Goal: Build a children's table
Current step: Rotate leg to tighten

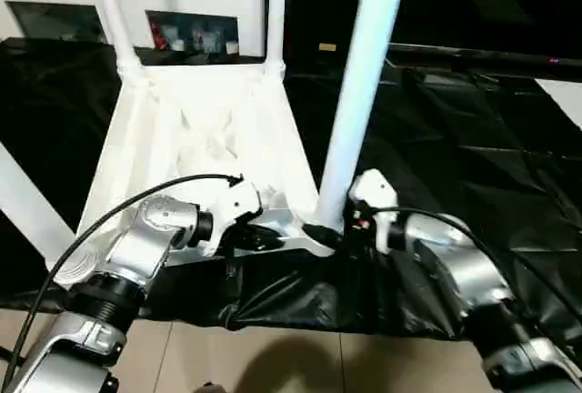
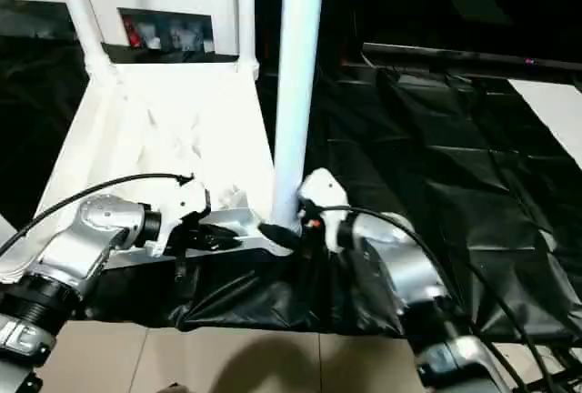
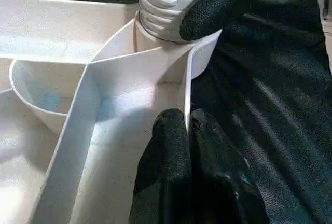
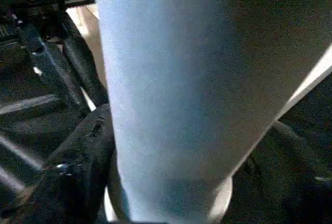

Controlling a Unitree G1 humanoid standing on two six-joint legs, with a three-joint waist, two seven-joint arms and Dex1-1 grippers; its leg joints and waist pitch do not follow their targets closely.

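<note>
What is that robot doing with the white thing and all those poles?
The robot is building a little white table, which lies upside down on a black-covered work table. Three legs stick up, and a fourth slants past the left edge. The left gripper is shut on the outer rim beside the near corner, steadying the top. The right gripper has its fingers around the bottom of the nearest leg, right where it sits in its corner socket.

One upturned tabletop [image 1: 195, 129], four white legs [image 1: 359, 93] and two grippers [image 1: 264, 234].
</note>
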